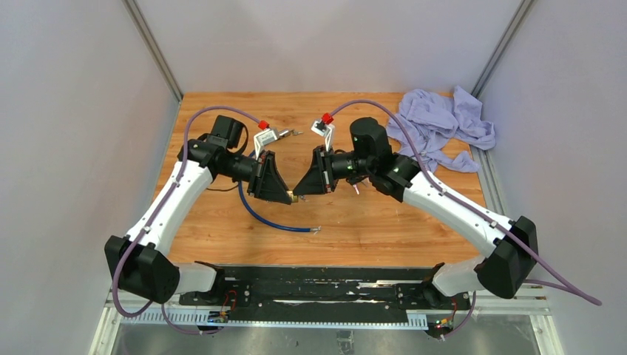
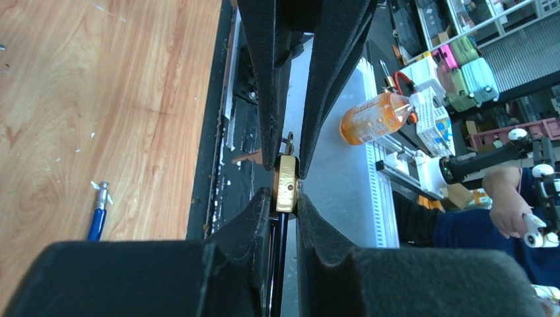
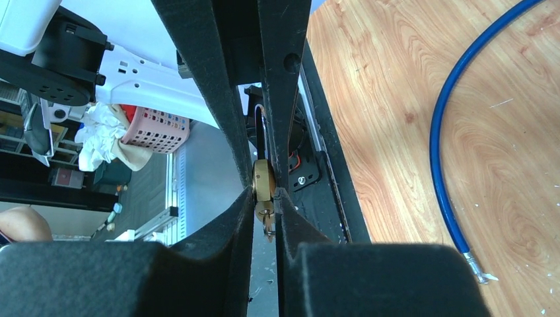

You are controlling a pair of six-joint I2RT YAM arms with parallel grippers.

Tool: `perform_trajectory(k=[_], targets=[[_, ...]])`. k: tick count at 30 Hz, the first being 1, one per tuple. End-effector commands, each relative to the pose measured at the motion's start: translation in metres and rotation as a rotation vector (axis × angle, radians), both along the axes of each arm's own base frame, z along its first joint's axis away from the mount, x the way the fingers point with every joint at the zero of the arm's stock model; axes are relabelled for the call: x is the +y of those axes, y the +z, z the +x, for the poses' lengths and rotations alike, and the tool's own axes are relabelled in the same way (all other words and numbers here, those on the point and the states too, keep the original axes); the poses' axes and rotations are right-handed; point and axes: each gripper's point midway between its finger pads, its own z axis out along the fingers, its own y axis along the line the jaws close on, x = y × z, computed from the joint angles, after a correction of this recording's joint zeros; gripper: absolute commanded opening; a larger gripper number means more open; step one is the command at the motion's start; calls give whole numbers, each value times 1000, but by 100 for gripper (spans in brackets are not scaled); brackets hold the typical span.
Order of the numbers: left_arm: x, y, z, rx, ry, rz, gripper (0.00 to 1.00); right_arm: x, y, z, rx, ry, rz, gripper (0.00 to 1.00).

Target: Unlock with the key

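Padlock [image 2: 286, 188] (brass) sits clamped in left gripper [image 2: 285, 198] while right gripper [image 3: 265, 194] pinches padlock's body.

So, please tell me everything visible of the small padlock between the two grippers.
The padlock is small, with a brass-coloured metal body, seen edge-on. It is held in the air over the middle of the wooden table, pinched by the fingertips of the left gripper. The right gripper meets it from the opposite side, shut on its body. A thin loop, probably its shackle, shows in the right wrist view. Whether it is unlocked cannot be told.
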Motion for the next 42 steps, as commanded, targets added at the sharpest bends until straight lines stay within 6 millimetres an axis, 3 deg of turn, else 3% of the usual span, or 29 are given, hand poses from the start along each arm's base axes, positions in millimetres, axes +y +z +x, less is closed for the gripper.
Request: perform_trajectory(k=[1,5,13,14,17,20,23,29,34,37,42], targets=[[-2,8,9,-17,6,-11,4,12,2,-17,32,86,38,16],[-3,12,11,-18,5,-17,4,12,-1,-19,49,90,44,16],[-3,11,10,4,1,-23,7,15,7,-24,84,107,97,1],[-3,9,12,7,8,-12,14,15,9,-22,90,100,107,1],[1,3,22,-22,54,36,50,6,4,-1,159,20,102,1],[11,-5,38,-121,114,100,64,-3,-2,12,233,-27,132,1],[22,-14,53,-207,161,165,80,-6,-8,9,249,-23,123,1],[37,-41,58,-307,173,260,78,-14,-23,16,280,-64,75,1],[46,-57,55,-389,158,312,68,-13,-34,24,331,-100,48,1],[50,-61,59,-429,157,343,61,-12,-44,29,368,-119,21,1],[50,-60,59,-444,153,341,62,-16,-58,38,392,-147,-8,1]])
